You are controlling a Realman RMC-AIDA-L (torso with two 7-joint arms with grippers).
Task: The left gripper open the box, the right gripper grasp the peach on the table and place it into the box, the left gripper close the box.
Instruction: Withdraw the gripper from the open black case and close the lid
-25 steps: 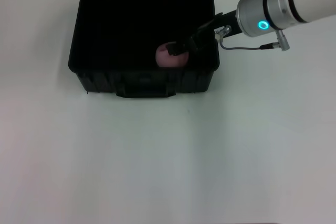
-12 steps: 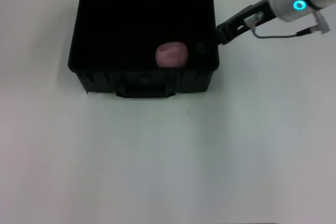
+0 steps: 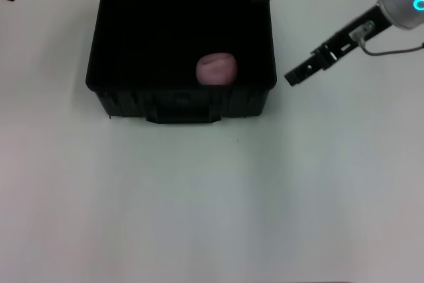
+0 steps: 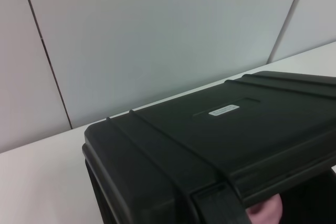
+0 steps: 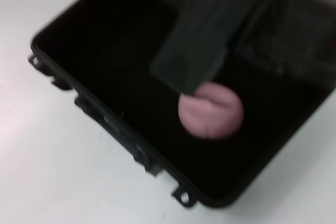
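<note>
box (image 3: 180, 101): black case, lid raised, on white worktop (image 3: 212, 203) | peach (image 3: 216, 69): lying inside box near its front wall, toward the right side | right claw (image 3: 292, 77): over worktop just right of box, holding nothing, finger gap cannot be told | left claw: out of sight, its wrist view faces lid (image 4: 226, 129) with white label (image 4: 223, 110)

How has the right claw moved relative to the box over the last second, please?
Yes. The right claw has pulled out of the box and now sits outside its right wall; the peach stays inside.
</note>
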